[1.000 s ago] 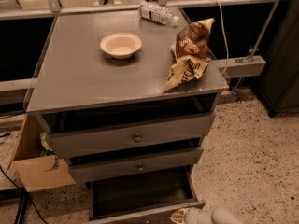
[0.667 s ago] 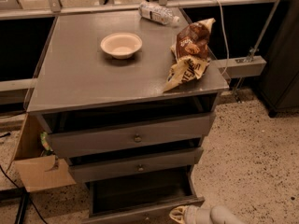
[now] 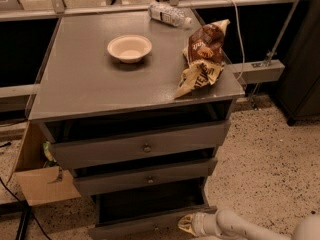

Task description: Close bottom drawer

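Observation:
The bottom drawer (image 3: 150, 225) is the lowest of three grey drawers and stands pulled out, its dark box interior (image 3: 150, 201) showing. Its front panel lies at the frame's bottom edge and its knob is visible. My gripper (image 3: 186, 225) is at the bottom of the view, on a white arm coming in from the right, right against the right part of the drawer's front panel. The middle drawer (image 3: 145, 177) and the top drawer (image 3: 142, 145) above it are each pulled out a little.
On the cabinet top (image 3: 80, 86) stand a white bowl (image 3: 129, 48), a brown chip bag (image 3: 202, 54) at the right edge and a plastic bottle (image 3: 167, 14) at the back. A cardboard box (image 3: 37, 184) sits on the floor to the left. Speckled floor lies to the right.
My gripper and arm have moved towards the cabinet with the bottom drawer's front. The bottom drawer has been pushed in a little.

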Available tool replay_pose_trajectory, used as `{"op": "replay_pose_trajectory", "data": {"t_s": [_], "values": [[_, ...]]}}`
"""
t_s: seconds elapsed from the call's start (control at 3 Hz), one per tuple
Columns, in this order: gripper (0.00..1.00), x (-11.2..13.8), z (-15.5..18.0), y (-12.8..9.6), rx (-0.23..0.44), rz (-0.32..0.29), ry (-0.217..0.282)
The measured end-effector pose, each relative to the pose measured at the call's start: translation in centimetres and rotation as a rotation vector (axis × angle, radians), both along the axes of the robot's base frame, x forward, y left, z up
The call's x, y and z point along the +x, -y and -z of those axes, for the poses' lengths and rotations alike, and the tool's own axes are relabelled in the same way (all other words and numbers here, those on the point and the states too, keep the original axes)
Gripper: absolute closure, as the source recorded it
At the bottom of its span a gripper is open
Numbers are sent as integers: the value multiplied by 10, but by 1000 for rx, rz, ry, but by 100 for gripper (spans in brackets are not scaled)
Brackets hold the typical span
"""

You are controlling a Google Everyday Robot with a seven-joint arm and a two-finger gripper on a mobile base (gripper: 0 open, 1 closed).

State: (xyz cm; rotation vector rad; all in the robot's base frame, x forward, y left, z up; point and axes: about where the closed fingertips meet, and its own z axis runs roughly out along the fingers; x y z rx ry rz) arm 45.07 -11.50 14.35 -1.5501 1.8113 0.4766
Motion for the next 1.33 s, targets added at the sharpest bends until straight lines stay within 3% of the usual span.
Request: {"op": "replay_pose_trajectory", "data": {"t_s": [0.33, 0.67, 1.33], "values": [[100, 3, -3, -2, -52, -19, -4], [100, 3, -3, -4, -51, -24, 0], [100, 15, -7, -15, -40, -53, 95]]}}
